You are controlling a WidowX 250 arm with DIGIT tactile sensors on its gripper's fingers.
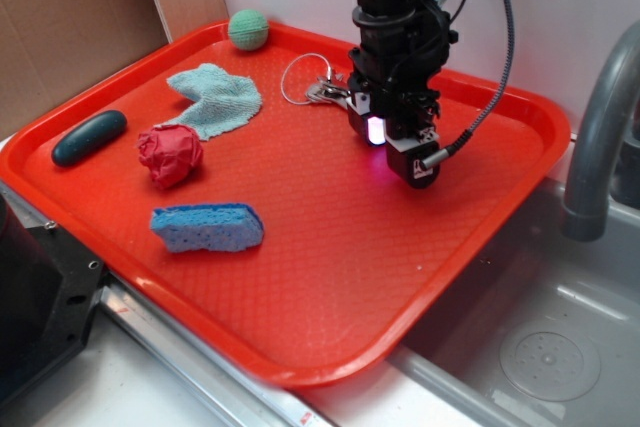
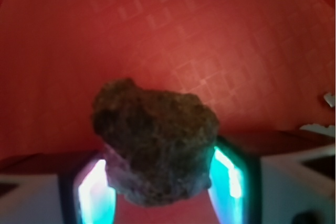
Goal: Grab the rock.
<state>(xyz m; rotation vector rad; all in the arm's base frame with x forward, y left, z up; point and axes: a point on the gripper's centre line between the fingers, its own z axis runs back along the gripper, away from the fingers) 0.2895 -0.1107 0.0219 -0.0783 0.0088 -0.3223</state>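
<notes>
Saw black robot hand [image 1: 395, 152] clenched on lumpy brown-grey rock [image 2: 156, 148]; glowing pads [image 2: 96, 195] pinched both flanks. I judged rock held clear of red plastic tray [image 1: 330, 247], so grab secure.

White wall [image 1: 560, 17] behind, brown cardboard panel [image 1: 70, 17] at left, grey steel sink [image 1: 540, 337] with faucet [image 1: 595, 137] at right

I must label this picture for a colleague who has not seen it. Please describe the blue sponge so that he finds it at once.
Start at the red tray beside the sink. The blue sponge lies near the tray's front left edge, just in front of the crumpled red paper ball. It is the only flat, blue, porous block; the teal cloth further back is soft and folded.
</notes>
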